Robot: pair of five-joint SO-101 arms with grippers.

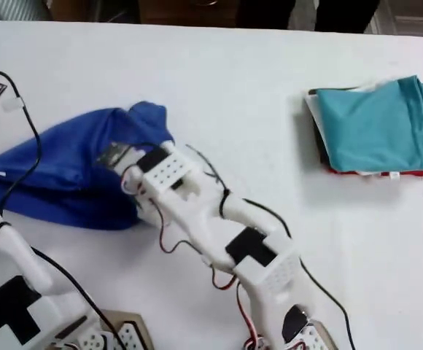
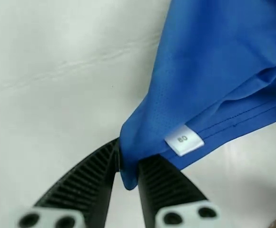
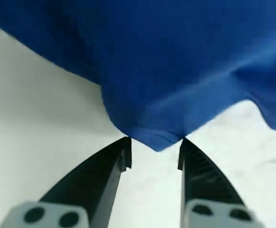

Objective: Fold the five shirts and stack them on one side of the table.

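left claw (image 2: 128, 159) clamped on blue shirt (image 2: 214, 71) corner, right claw (image 3: 154, 142) parted wide, shirt fold at its tips

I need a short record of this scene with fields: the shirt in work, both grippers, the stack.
Shirt in work: blue shirt, unfolded, bunched on the table
Left gripper: fingers shut on a corner of the blue shirt
Right gripper: fingers open at the shirt's edge
Stack: folded shirts, teal shirt on top, apart from the blue shirt
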